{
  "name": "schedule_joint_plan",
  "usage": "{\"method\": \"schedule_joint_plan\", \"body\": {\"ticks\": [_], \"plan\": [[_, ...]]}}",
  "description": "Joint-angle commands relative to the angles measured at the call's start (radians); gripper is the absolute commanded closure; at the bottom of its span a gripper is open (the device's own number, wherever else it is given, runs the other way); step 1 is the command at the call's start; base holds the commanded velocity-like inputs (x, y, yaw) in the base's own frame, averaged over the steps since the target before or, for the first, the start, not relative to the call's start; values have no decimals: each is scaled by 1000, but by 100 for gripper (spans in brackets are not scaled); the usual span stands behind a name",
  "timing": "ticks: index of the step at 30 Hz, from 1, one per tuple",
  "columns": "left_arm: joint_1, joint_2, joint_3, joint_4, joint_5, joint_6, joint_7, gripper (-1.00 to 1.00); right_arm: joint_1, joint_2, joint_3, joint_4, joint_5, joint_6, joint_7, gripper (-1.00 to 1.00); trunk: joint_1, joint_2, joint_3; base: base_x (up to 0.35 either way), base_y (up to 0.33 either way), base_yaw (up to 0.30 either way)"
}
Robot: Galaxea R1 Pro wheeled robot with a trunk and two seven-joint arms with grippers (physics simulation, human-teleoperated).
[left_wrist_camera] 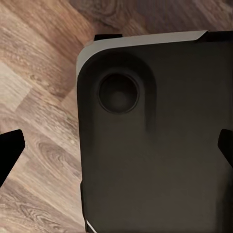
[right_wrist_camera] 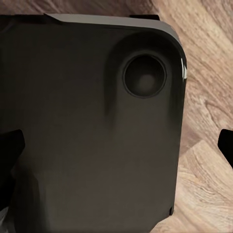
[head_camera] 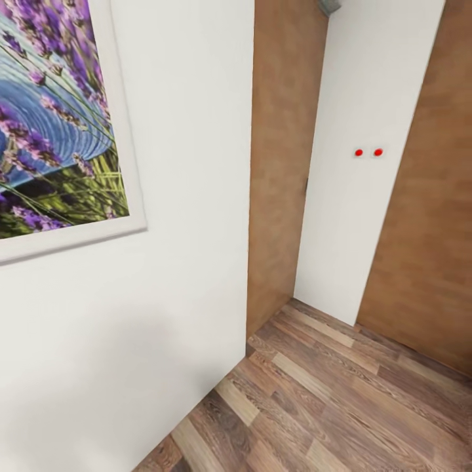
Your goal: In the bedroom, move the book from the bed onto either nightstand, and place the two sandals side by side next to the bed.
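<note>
The head view is facing a plain white wall [head_camera: 177, 262] close in front, with a white-framed picture of purple lavender over blue rippled water [head_camera: 59, 118] hanging on it at the left. To the right, a brown wood-toned recess [head_camera: 282, 164] is running back beside a white panel bearing two small red dots [head_camera: 368, 152], and brown wood-plank floor [head_camera: 341, 400] is spreading below. None of the task's things is appearing here.

In the left wrist view, the left claw [left_wrist_camera: 116, 148] is showing dark fingertips [left_wrist_camera: 10, 145] at both edges, spread wide apart and holding nothing, over the robot's dark rounded base [left_wrist_camera: 155, 145] and plank floor. The right claw [right_wrist_camera: 116, 145] is likewise spread and empty, its fingertips [right_wrist_camera: 10, 143] framing the same dark body.
</note>
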Motion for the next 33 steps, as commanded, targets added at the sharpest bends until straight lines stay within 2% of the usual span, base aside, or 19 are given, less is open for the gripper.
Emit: {"method": "schedule_joint_plan", "body": {"ticks": [1, 14, 33], "plan": [[0, 0, -1, 1, -1, -3, 0, -100, 0, 0, 0, -1, 0, 0, 0, -100, 0, 0, 0, 95, 106, -268], [0, 0, -1, 1, -1, -3, 0, -100, 0, 0, 0, -1, 0, 0, 0, -100, 0, 0, 5, 86, 95, -268], [0, 0, -1, 1, -1, -24, 0, -100, 0, 0, 0, -1, 0, 0, 0, -100, 0, 0, 13, 12, 13, -269]]}}
